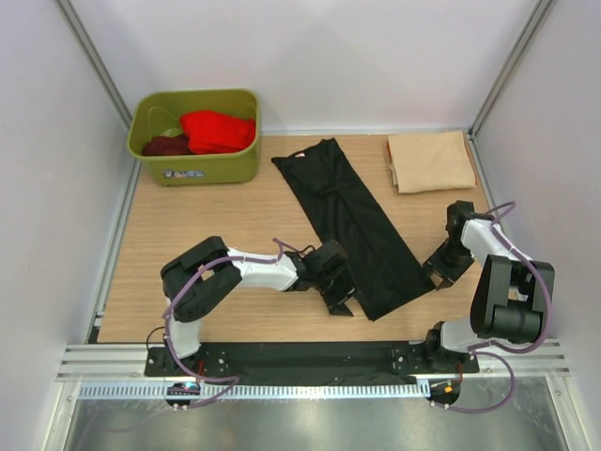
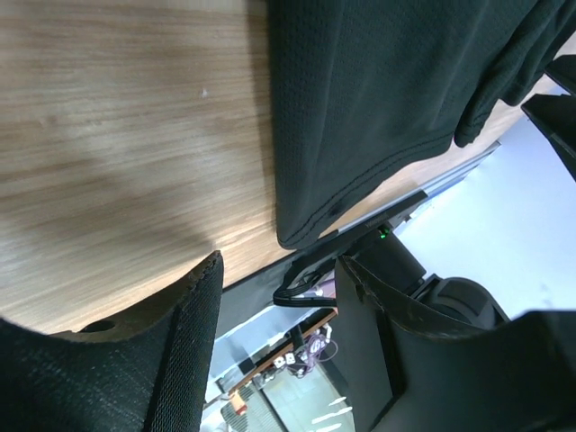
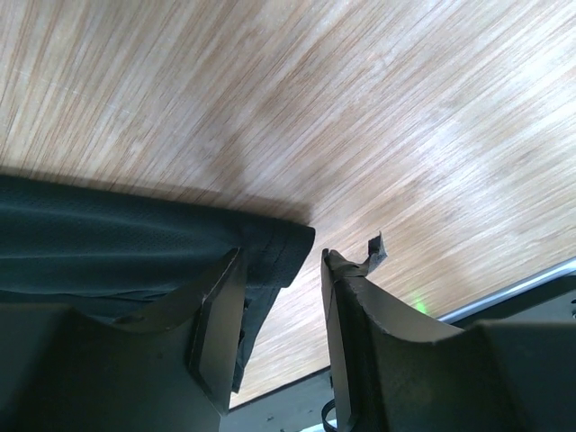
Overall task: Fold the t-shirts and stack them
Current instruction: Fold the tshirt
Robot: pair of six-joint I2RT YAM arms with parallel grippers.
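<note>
Top external: olive-green plastic tub [image 1: 197,171] holds crumpled maroon shirt [image 1: 164,146] and red shirt [image 1: 218,132]. Spread-fingered left gripper [image 1: 340,299] sits beside long, flat black knit shirt [image 1: 352,221] lying diagonally on wood-grain table [image 1: 216,235]; right gripper [image 1: 439,274] spread at its near corner. Folded beige shirt [image 1: 432,162] far right.

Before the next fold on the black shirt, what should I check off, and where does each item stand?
1. Black t-shirt lies flat as a long strip: ok.
2. Left end effector open at the near hem: ok.
3. Right end effector open at the near corner: ok.
4. Either end effector gripping cloth: not ok, both are open.
5. Beige t-shirt folded at the far right: ok.
6. Red t-shirt and maroon t-shirt folded: not ok, bunched in the tub.
</note>
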